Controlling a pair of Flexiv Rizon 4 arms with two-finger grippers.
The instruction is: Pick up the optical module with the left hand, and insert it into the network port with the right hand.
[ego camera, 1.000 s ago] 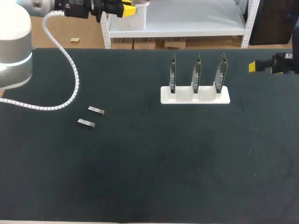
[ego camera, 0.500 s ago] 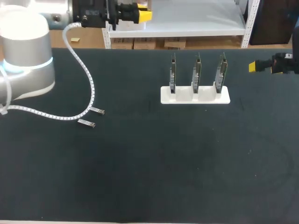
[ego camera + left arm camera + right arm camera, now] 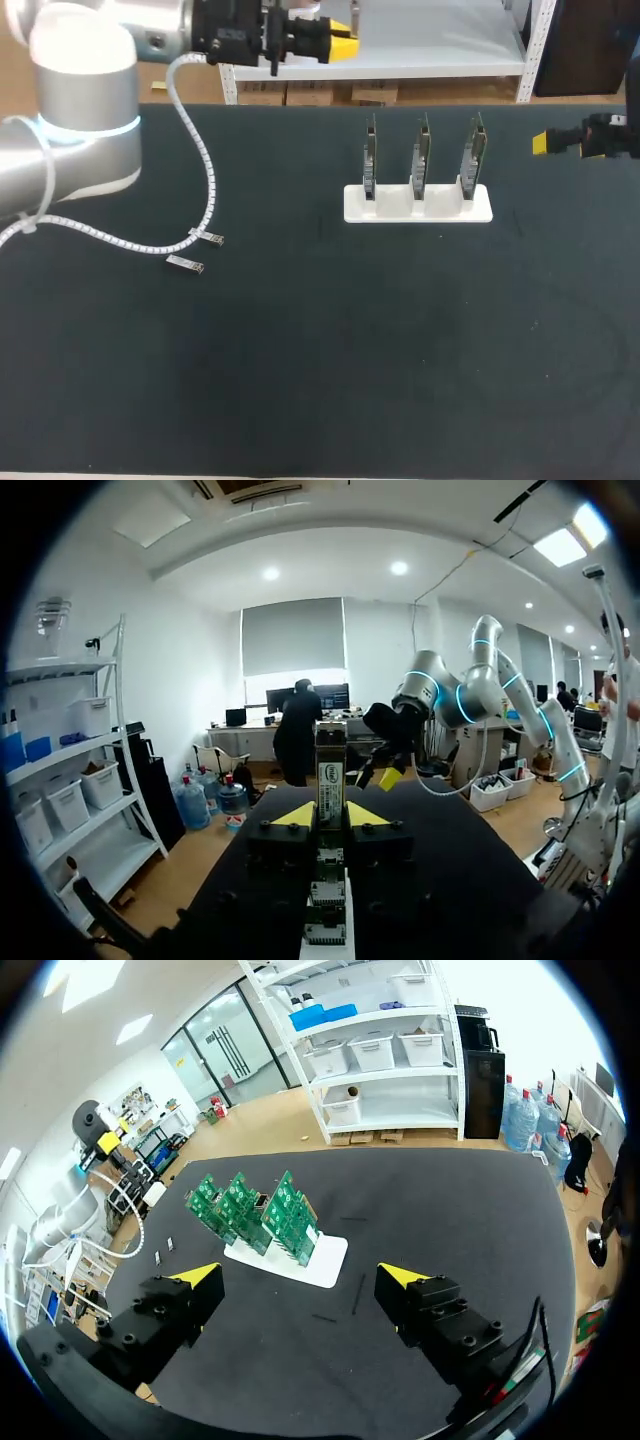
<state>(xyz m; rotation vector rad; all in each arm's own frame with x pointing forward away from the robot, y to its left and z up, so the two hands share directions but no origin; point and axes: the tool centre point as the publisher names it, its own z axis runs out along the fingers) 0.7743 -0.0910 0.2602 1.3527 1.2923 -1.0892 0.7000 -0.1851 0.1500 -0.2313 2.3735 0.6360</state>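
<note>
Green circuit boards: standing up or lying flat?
Standing up: the three circuit boards sit on edge in slots of the white holder.

A dark, matte worktop [image 3: 330,350] fills most of the head view. Along the upper edge of the frame a white metal shelving unit [image 3: 420,55] stands behind it, with cardboard boxes [image 3: 310,95] beneath its lowest shelf and tan flooring [image 3: 165,70] at upper left. The left wrist view shows white walls, a window under a grey blind [image 3: 293,635], round ceiling lights [image 3: 399,568] and a storage rack with bins [image 3: 70,790]. The right wrist view shows white shelves with bins [image 3: 375,1045], water bottles [image 3: 520,1115], glass doors [image 3: 215,1060] and a wooden floor [image 3: 300,1120].
</note>
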